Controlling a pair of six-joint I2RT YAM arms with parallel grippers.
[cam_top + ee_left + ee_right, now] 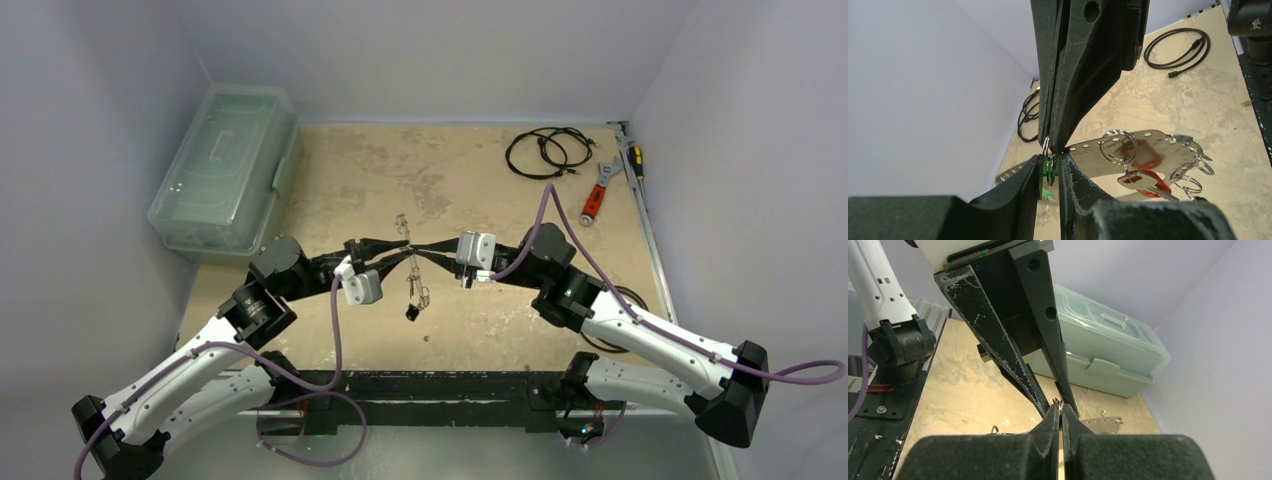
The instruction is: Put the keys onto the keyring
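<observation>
The left gripper (1050, 162) is closing on the green key (1048, 175), which sits right between its fingertips. The right gripper (1053, 142) comes in from the other side, tip to tip with it. Its fingers are pressed together on the rim of the keyring (1093, 157), at a small split ring (1046, 146). The keyring sticks out sideways from the two tips, up in the air above the table (480, 180).

I think the keyring is light, hard and flat. It will not bend, but it looks smooth and slippery and could swing or twist. The flat rim close to a split ring looks like the best place to hold it. The keys look tiny and thin. The plastic tag is the fatter part, so that looks like the best place to grab.

I count one keyring. I count three keys. The green one is in the left gripper. The red key (1147, 184) hangs from a ring out past the tips. The black key (412, 313) dangles lowest, under both grippers. I can see at least four split rings.
</observation>
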